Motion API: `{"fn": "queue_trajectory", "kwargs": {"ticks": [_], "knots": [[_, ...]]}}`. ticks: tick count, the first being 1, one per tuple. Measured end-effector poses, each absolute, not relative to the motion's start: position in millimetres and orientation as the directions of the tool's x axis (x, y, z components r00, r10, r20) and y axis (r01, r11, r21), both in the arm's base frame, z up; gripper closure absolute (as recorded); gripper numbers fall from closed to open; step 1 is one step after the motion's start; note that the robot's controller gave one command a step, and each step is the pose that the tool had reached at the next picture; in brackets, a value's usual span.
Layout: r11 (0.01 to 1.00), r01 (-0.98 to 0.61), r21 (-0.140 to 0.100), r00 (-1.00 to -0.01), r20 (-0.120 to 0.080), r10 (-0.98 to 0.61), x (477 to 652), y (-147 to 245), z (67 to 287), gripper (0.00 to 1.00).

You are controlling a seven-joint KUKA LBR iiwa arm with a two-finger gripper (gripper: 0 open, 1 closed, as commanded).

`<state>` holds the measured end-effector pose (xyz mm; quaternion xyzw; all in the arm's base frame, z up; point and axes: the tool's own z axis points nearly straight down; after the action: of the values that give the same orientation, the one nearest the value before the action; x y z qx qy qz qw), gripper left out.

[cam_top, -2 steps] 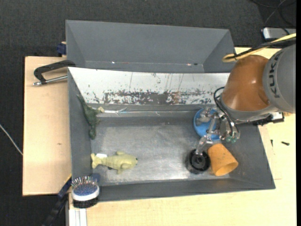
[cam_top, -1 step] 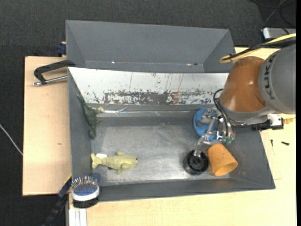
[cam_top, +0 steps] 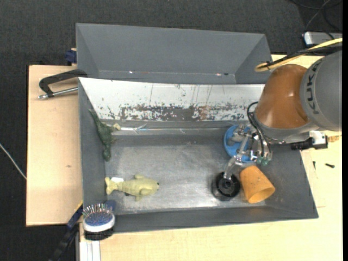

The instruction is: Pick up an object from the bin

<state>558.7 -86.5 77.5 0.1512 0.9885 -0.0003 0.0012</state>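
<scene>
**Readable print: one brand name on the arm**

Only legible mark: big dark letters "KUKA" [cam_top: 312, 90] on the grey casing of the arm [cam_top: 329, 99], far right of the view, just right of the orange cover [cam_top: 283, 99]. Letters are turned sideways & run down the casing. The whole word can be seen. A small white tag [cam_top: 318, 140] sticks out below the casing, to the right of the hand [cam_top: 239, 165]; any print on it is too small to read. No nos., labels or signs legible elsewhere.
</scene>
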Motion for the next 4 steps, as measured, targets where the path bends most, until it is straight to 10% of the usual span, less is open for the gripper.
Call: {"fn": "queue_trajectory", "kwargs": {"ticks": [2, 3, 4], "knots": [[0.955, 0.298, 0.001, -0.955, -0.005, 0.298, 560.8, -86, 79, 0.0], [0.955, 0.298, -0.001, -0.955, 0.006, 0.298, 560.4, -87, 83, 1.0], [0.955, 0.297, 0.002, -0.955, -0.011, 0.297, 562.9, -86, 131, 1.0]]}}
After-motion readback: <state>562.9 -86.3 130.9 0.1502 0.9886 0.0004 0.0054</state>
